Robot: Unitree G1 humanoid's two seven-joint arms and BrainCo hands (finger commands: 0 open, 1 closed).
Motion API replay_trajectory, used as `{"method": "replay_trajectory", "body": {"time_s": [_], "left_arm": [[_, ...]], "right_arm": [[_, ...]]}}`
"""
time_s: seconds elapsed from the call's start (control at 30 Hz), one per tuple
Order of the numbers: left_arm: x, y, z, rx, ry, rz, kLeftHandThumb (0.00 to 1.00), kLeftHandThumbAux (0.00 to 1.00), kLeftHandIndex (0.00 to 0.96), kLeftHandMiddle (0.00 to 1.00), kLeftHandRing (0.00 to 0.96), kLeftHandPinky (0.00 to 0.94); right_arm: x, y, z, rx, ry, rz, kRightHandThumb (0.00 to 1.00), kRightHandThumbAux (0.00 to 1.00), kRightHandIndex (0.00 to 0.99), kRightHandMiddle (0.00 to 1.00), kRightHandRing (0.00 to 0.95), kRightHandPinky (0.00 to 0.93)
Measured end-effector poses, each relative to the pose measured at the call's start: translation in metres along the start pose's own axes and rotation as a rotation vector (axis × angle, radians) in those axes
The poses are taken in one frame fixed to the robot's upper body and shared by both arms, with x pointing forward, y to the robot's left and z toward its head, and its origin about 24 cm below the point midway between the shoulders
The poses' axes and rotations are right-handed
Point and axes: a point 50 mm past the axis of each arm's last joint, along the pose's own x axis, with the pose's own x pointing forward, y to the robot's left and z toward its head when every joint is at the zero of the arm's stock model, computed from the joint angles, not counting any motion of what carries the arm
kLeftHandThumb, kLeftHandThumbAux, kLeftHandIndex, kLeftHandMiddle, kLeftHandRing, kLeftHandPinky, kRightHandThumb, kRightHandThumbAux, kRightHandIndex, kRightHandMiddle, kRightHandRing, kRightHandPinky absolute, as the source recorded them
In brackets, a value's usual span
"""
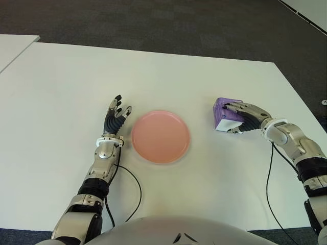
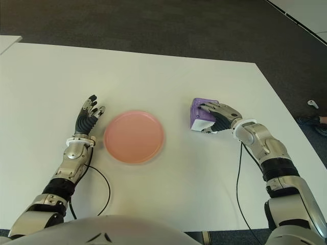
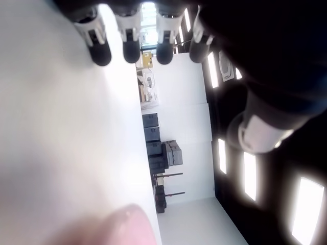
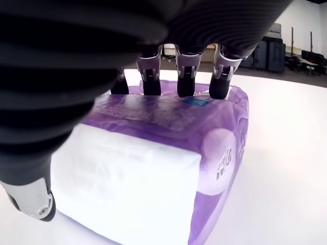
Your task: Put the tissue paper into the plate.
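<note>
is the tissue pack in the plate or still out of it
Out: the tissue pack sits on the table beside the empty plate, right hand on it.

right robot hand (image 2: pixel 217 118) rests open on purple tissue pack (image 2: pixel 201 115) beside pink plate (image 2: pixel 134 136).

bare table (image 1: pixel 202 148) lies between tissue pack (image 1: pixel 225 113) and plate (image 1: pixel 160 136); left hand (image 1: pixel 115 118) seemingly just beside the plate.

A white desk (image 1: pixel 61 92) stands on dark grey carpet (image 1: pixel 153 25). Another white surface (image 1: pixel 13 46) adjoins its far left corner. Dark cabinets (image 4: pixel 268 48) line a pale wall.
</note>
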Motion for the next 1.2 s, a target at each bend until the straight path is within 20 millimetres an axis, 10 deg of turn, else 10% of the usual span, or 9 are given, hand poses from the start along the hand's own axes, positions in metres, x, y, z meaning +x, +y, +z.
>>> {"method": "replay_trajectory", "body": {"time_s": [1.2], "left_arm": [[-0.004, -0.003, 0.001, -0.006, 0.019, 0.004, 0.0, 0.572, 0.0, 0.0, 0.0, 0.0]], "right_arm": [[0.011, 0.012, 0.013, 0.02, -0.01, -0.035, 0.308, 0.609, 0.038, 0.062, 0.043, 0.039]]}}
